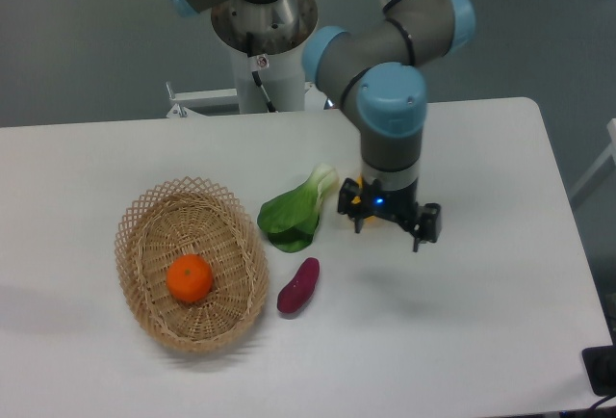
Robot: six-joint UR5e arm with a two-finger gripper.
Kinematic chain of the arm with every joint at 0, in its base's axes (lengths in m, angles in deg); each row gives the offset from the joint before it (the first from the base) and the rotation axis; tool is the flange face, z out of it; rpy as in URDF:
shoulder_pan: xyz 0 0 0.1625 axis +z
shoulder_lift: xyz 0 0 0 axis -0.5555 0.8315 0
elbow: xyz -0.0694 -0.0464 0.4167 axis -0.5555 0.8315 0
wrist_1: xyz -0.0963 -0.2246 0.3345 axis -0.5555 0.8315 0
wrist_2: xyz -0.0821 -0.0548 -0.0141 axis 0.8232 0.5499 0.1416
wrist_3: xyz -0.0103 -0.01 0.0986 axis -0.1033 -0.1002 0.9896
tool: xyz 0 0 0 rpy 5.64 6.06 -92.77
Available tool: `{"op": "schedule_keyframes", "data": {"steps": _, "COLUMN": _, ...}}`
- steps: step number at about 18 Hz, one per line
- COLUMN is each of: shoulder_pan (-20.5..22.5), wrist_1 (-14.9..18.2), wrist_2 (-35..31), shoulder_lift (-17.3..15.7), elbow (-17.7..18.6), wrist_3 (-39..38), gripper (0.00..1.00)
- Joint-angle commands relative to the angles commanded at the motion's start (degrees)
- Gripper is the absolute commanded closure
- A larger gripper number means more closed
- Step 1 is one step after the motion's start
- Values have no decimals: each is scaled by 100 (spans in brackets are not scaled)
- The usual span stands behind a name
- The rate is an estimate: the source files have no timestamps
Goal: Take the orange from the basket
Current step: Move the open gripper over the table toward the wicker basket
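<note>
Hovering over the tabletop, the claw points straight down from the arm, its two dark fingers spread wide apart with nothing between them. It holds nothing.

Every object in the scene except a yellow one, partly hidden by the claw, lies to the claw's left as the camera sees it. Farthest from the claw is the basket, an oval of light tan wicker with an open lattice rim, resting on the white table. The orange sits inside it, near the middle of the woven floor, round and bright, fully exposed from above and touching no other item.

Closer to the claw, outside the basket, a small dark purple sweet potato lies on the table, a little nearer the camera than the claw. Just beside the claw is a leafy green bok choy, its pale stem end pointing toward the fingers without touching them.

By the look of things, the task has barely begun: the orange is untouched in the basket. The claw would have to travel across past the greens, descend into the basket, close on the orange and lift it.
</note>
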Motion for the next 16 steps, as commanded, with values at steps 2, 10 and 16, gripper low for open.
{"op": "schedule_keyframes", "data": {"steps": 2, "shoulder_pan": -123, "wrist_1": -53, "wrist_2": 27, "shoulder_lift": 0, "elbow": 0, "wrist_3": -326, "gripper": 0}}
{"op": "schedule_keyframes", "data": {"steps": 10, "shoulder_pan": -615, "wrist_1": -97, "wrist_2": 106, "shoulder_lift": -44, "elbow": 114, "wrist_3": -513, "gripper": 0}}
{"op": "schedule_keyframes", "data": {"steps": 16, "shoulder_pan": -1169, "wrist_1": -493, "wrist_2": 97, "shoulder_lift": -35, "elbow": 246, "wrist_3": -1048, "gripper": 0}}
